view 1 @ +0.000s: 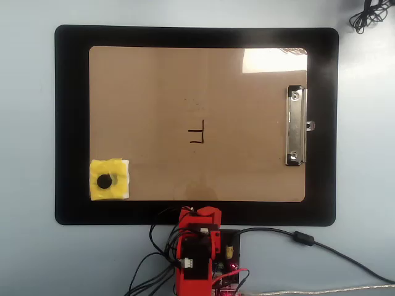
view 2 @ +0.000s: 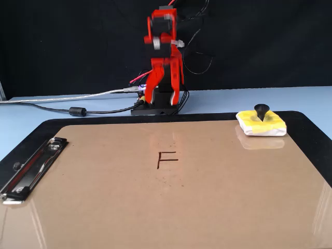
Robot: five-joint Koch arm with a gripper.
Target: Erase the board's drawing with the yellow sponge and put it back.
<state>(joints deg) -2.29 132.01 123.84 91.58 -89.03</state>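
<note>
My gripper [view 2: 165, 98] hangs folded at my base, off the board [view 1: 154, 92], jaw gap indiscernible | yellow sponge [view 1: 110, 179] sits on the board's corner, well apart from me | drawing [view 1: 197, 132] marks the board's middle, untouched.

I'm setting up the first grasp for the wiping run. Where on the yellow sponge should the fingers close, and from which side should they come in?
Probably the round black knob at the centre of the yellow sponge. It stands up from the soft, flat pad, which lies in the board's corner, so coming straight down from above with the fingers either side of the knob looks best. The gripper is folded at its base, away from it.
</note>
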